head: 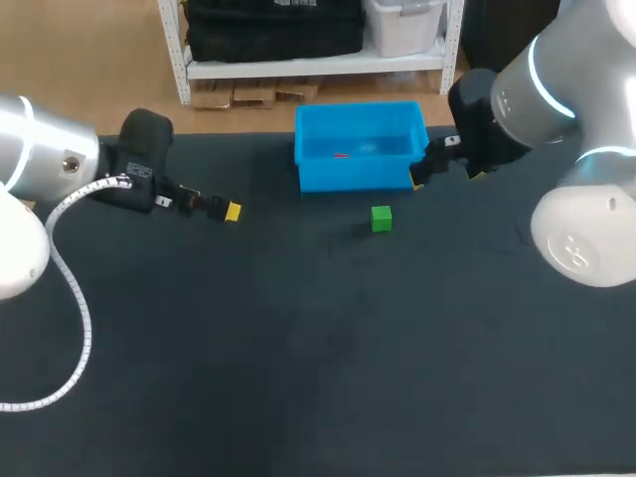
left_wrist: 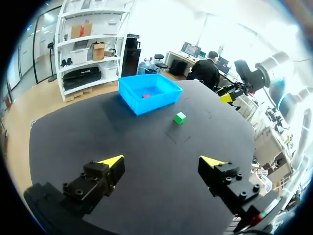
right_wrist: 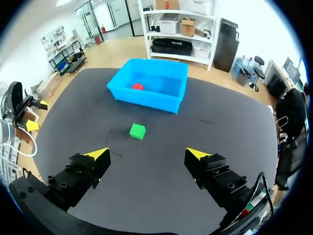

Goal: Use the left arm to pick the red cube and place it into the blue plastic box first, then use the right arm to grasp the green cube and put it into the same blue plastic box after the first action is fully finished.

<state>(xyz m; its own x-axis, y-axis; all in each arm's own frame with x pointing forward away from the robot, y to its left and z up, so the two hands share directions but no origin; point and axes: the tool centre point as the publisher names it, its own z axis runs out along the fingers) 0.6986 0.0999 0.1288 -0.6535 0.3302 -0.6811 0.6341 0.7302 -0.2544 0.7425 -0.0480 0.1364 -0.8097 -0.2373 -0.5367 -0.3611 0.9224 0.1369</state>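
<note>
Probably needed to bring the wide-spread right claw (right_wrist: 147, 154) down square over the green cube (right_wrist: 137, 130), clear of the blue box (right_wrist: 146, 101) holding the red cube (right_wrist: 138, 86), tbh.

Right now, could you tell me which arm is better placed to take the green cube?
Right: the red cube already lies in the blue box, and the open right claw sits nearer the green cube.

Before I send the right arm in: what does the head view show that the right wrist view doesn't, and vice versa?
Head view only: the silver links of the right arm. Both: the right pincer open, nothing between its fingers; the red cube inside the blue box, the green cube on the table outside it.
</note>
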